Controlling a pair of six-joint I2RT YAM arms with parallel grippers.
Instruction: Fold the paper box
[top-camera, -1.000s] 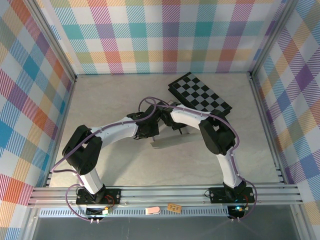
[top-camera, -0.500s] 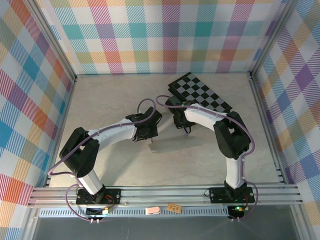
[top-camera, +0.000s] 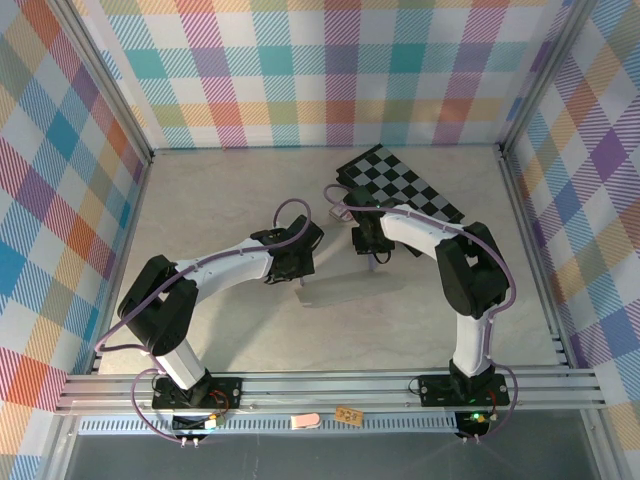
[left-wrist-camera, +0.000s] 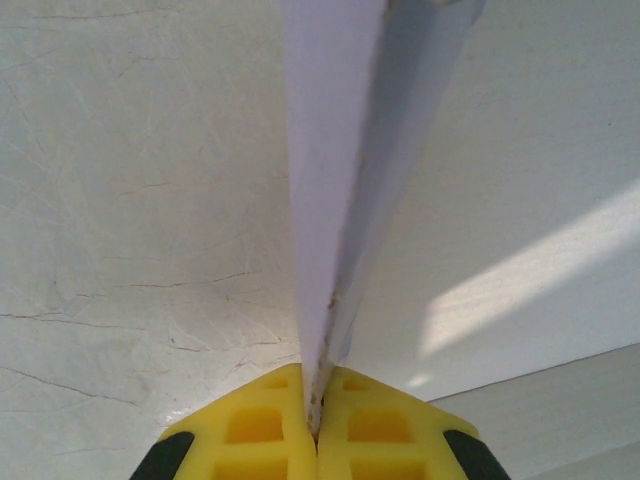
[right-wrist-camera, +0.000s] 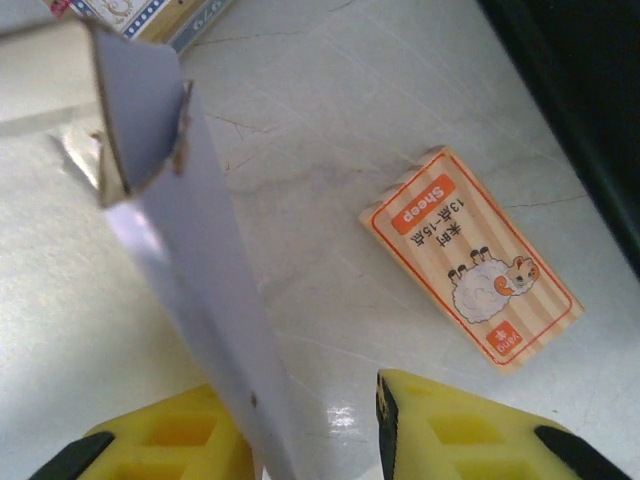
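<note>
From above, the paper box (top-camera: 340, 292) is hard to make out. It is a pale lavender sheet near the middle of the pale bench (top-camera: 220, 200), and its outline blends into the surface. Its left end sits under the left end effector (top-camera: 300, 276). The right end effector (top-camera: 371, 256) hangs over its far right part, fingertips too small to read. One checkerboard (top-camera: 405, 188) lies at the back right, its near-left corner covered by the right arm (top-camera: 440, 250). There is open bench to the left and toward the near rail, and checked walls (top-camera: 300, 70) close three sides.

In the left wrist view, the left end effector (left-wrist-camera: 317, 395) is clenched on the paper box (left-wrist-camera: 335, 150). Its two yellow fingers (left-wrist-camera: 250, 430) press on a thin edge that runs up out of the picture.

In the right wrist view, the right end effector (right-wrist-camera: 310, 420) is released, its yellow fingers (right-wrist-camera: 460, 430) apart. The sheet rises just beside its left finger, with a ragged top corner. One wooden tile (right-wrist-camera: 470, 255) marked "Sheep" lies whole, and a card pack (right-wrist-camera: 150, 18) is cut off at the top. The checkerboard's dark edge crosses the upper right corner.
</note>
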